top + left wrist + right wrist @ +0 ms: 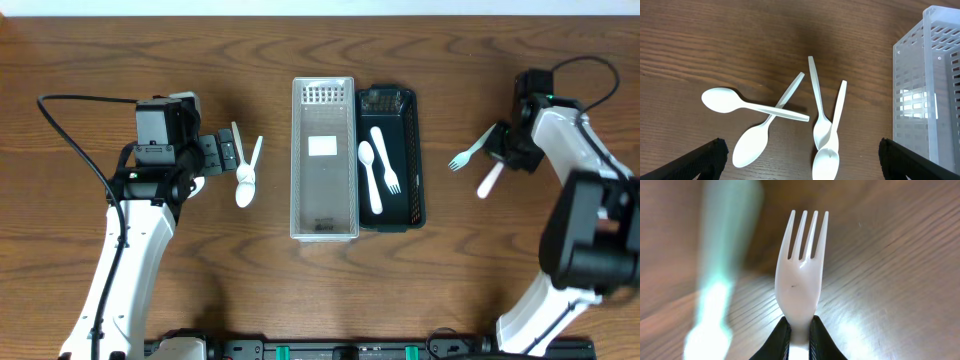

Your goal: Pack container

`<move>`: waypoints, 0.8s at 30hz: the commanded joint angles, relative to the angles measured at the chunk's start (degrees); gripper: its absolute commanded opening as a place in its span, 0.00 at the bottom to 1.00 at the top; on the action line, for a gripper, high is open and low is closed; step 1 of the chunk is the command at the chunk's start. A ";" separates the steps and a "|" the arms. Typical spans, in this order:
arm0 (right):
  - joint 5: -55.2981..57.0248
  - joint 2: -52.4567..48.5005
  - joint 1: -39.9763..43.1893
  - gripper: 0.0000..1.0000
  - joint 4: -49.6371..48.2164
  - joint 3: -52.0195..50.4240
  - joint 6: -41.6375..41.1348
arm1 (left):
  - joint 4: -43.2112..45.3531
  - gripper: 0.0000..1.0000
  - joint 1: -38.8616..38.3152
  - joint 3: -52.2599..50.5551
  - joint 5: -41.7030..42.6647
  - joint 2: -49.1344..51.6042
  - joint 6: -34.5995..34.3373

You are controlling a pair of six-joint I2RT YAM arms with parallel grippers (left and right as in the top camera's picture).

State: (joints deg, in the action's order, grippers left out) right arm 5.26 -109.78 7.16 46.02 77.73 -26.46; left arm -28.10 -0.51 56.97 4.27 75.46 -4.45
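A black container (414, 160) holds a white spoon (369, 175) and a white fork (385, 160). Beside it on the left stands a clear perforated basket (324, 158), also in the left wrist view (930, 85). Several white spoons (246, 170) lie on the table at the left, loosely crossed (785, 112). My left gripper (222, 152) is open well above them, with its fingers wide apart (800, 160). My right gripper (497, 142) is shut on a white fork (466, 153), whose tines point away in the right wrist view (801, 270). Another white utensil (490, 180) lies by it, blurred (720, 280).
The wooden table (200, 60) carries the two containers side by side at the centre. A black cable (75, 130) loops over the left arm.
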 commanded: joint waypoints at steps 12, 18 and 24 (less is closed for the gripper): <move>-2.16 17.64 -29.88 0.01 -5.53 2.75 2.08 | 0.04 0.98 0.24 1.01 -0.50 0.20 0.37; 0.68 4.90 -33.70 0.02 -5.16 2.73 -0.15 | 0.04 0.98 0.24 1.01 -0.50 0.20 0.37; 0.46 0.83 -32.94 0.51 -6.43 3.30 0.31 | 0.04 0.98 0.24 1.01 -0.50 0.20 0.37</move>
State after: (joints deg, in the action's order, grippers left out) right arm 4.34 -110.50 -26.26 40.07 80.09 -26.02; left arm -28.08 -0.51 56.95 4.27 75.46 -4.45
